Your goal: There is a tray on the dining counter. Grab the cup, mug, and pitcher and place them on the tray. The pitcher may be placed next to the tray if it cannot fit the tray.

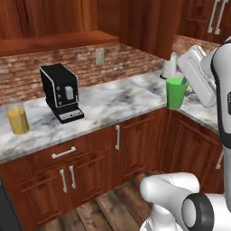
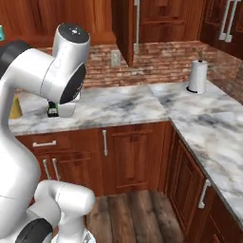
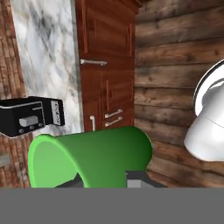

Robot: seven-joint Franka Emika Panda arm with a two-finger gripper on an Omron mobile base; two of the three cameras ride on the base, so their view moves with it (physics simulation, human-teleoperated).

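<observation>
In front of marble worktop, right of black coffee machine [image 1: 61,91]: small bright green tapered cup [image 1: 176,93], upright, lifted.
Fingers: gripper [image 1: 186,86] clamped on cup rim.

White arm [image 2: 42,80] fills left side; paper towel roll [image 2: 197,76] upright on marble table [image 2: 142,104] corner; wood cabinets [image 2: 133,156] below.

The coffee machine [image 1: 62,92] stands on the worktop [image 1: 108,106] near its back edge, and the pitcher [image 1: 18,118] stands on the same worktop toward its left end, well apart from the machine. The cup [image 1: 176,92] is upright in front of the worktop, clear of the surface, with the gripper [image 1: 187,86] at its rim. The paper towel roll [image 2: 197,77] stands on the worktop's right-hand run, close to the back wall.
</observation>
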